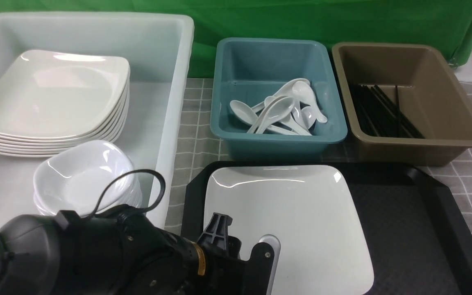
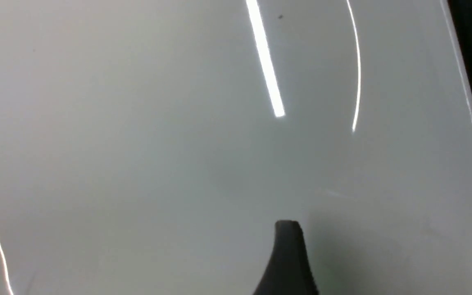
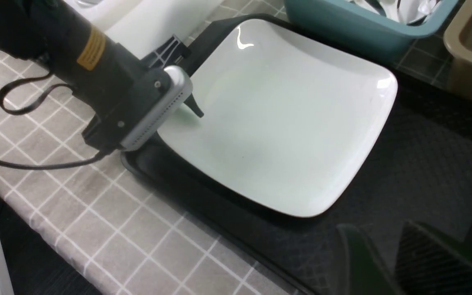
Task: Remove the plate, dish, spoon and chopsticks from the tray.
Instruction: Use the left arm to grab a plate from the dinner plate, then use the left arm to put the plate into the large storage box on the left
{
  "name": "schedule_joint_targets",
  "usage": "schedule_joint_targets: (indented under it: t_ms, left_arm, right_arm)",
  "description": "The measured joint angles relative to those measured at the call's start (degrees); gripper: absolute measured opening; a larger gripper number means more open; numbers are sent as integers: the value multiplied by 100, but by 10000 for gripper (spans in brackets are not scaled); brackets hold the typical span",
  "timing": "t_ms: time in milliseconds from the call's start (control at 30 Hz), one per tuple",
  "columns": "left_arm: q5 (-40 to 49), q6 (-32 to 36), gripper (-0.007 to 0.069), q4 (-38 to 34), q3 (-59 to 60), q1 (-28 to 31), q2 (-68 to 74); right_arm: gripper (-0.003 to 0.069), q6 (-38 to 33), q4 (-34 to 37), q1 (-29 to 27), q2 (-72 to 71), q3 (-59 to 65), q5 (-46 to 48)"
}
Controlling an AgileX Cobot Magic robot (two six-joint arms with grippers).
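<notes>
The large white plate (image 1: 301,213) lies on the left half of the black tray (image 1: 416,229). My left gripper (image 1: 236,241) is at the plate's near left edge with its jaws apart. One fingertip (image 3: 197,111) hovers over the plate and the other finger stands outside the rim. The left wrist view shows that fingertip (image 2: 287,246) just above the plate's glossy floor (image 2: 178,143). My right gripper (image 3: 387,250) hangs open over the tray's bare floor (image 3: 424,164), holding nothing. No dish, spoon or chopsticks show on the tray.
A white bin (image 1: 170,82) at the left holds stacked plates (image 1: 51,98) and small dishes (image 1: 84,176). Behind the tray, a teal bin (image 1: 277,53) holds spoons (image 1: 281,110) and a brown bin (image 1: 424,69) holds chopsticks (image 1: 383,110). A checked cloth covers the table.
</notes>
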Motion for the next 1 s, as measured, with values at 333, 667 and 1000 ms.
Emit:
schedule_joint_targets:
  t_ms: [333, 667, 1000]
  left_arm:
    - [30, -129, 241, -36, 0, -10, 45]
    - [102, -135, 185, -590, 0, -28, -300]
    - [618, -145, 36, -1011, 5, -307, -1823]
  right_arm:
    - [198, 0, 0, 0, 0, 0, 70]
    - [208, 0, 5, 0, 0, 0, 81]
    - [216, 0, 5, 0, 0, 0, -249]
